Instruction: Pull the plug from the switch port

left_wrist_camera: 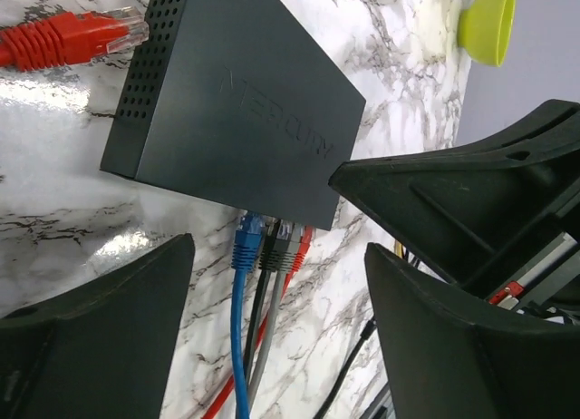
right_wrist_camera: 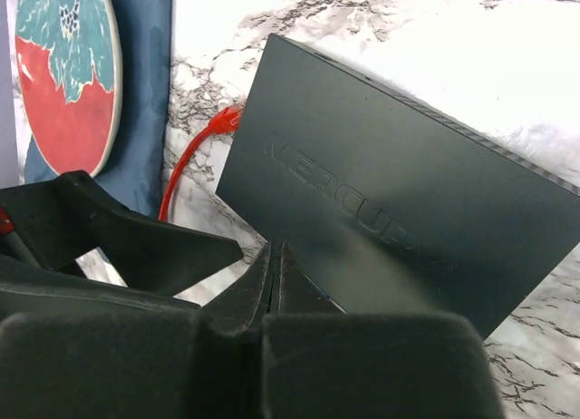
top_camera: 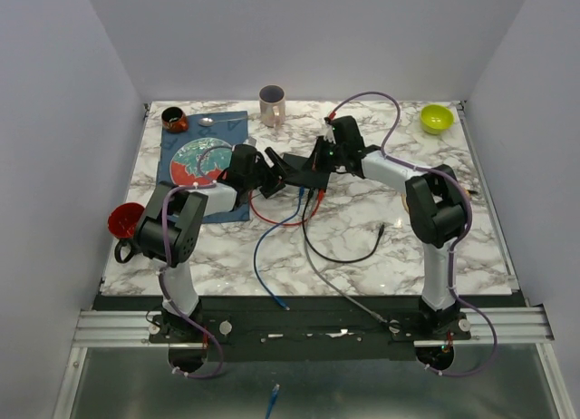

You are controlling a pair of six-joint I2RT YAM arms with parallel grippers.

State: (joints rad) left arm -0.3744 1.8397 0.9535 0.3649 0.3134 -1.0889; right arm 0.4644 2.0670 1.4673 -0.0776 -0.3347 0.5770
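Just ahead of the left gripper (left_wrist_camera: pixel 279 256), its jaws spread, the plugs (left_wrist_camera: pixel 263 245) sat in the switch (left_wrist_camera: pixel 236 111), so one could be pinched. The right gripper (right_wrist_camera: pixel 275 260), pressed together, seemed to lean on the switch edge under its tip, probably to steady it on the counter (left_wrist_camera: pixel 54 183).

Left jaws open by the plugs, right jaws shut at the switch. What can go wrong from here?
1. The blue plug, grey plug and red plug sit packed side by side in the switch. The open left jaws might pinch two of them, or the wrong one.
2. The shut right jaws seem to press only the switch's edge. That hold may slip, and the switch would slide along with the pull.
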